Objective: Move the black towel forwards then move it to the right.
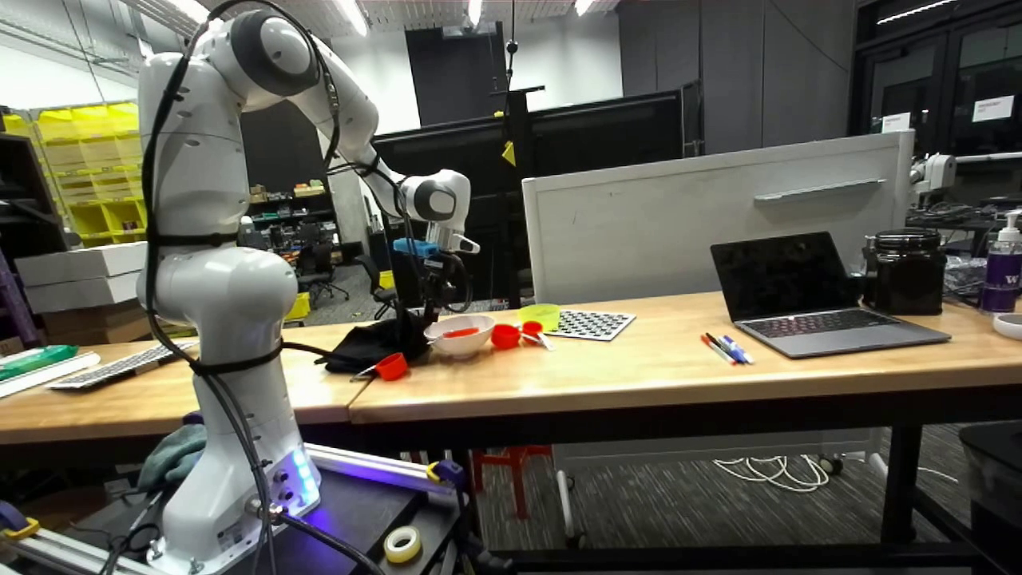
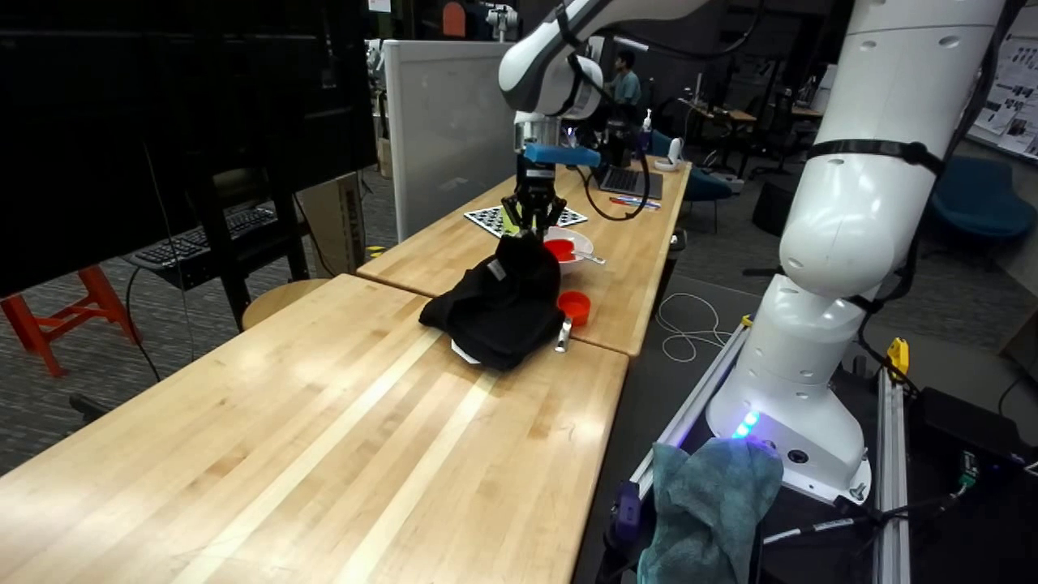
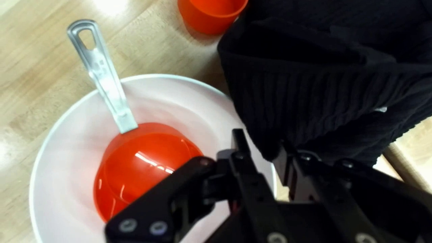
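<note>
The black towel (image 1: 371,343) lies crumpled on the wooden table, with its inner end raised toward the gripper. In an exterior view the towel (image 2: 496,312) shows a small white label and something white under its near edge. In the wrist view the towel (image 3: 303,87) fills the upper right, and its ribbed corner hangs between the fingertips. My gripper (image 3: 260,143) is partly open around this corner, with a visible gap beside the left finger. In both exterior views the gripper (image 1: 429,307) (image 2: 535,217) points down at the towel's raised end.
A pinkish-white bowl (image 3: 64,168) with a red measuring cup (image 3: 141,165) in it stands right beside the gripper. Another red cup (image 2: 574,305) touches or nearly touches the towel. A green bowl (image 1: 540,315), checkered board (image 1: 595,325), pens (image 1: 728,350) and laptop (image 1: 822,319) are farther along the table.
</note>
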Available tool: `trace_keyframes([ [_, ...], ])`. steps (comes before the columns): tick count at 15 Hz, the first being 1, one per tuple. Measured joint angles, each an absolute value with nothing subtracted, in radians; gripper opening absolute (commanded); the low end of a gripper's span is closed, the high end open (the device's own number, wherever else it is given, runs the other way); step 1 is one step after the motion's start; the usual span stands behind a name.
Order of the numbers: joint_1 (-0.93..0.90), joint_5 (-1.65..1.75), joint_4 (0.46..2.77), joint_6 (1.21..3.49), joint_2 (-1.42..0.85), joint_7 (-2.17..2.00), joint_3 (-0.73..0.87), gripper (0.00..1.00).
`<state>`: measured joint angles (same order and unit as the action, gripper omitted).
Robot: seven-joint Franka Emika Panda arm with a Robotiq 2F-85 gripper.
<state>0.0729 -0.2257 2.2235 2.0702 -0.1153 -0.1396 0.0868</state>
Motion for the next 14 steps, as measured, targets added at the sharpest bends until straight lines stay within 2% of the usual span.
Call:
trace_keyframes([
  [6,0.050,-0.177,2.203,2.050,-0.092,-0.171,0.067,0.98],
  [14,-0.018,-0.113,2.219,2.001,0.044,-0.347,-0.004,1.00],
])
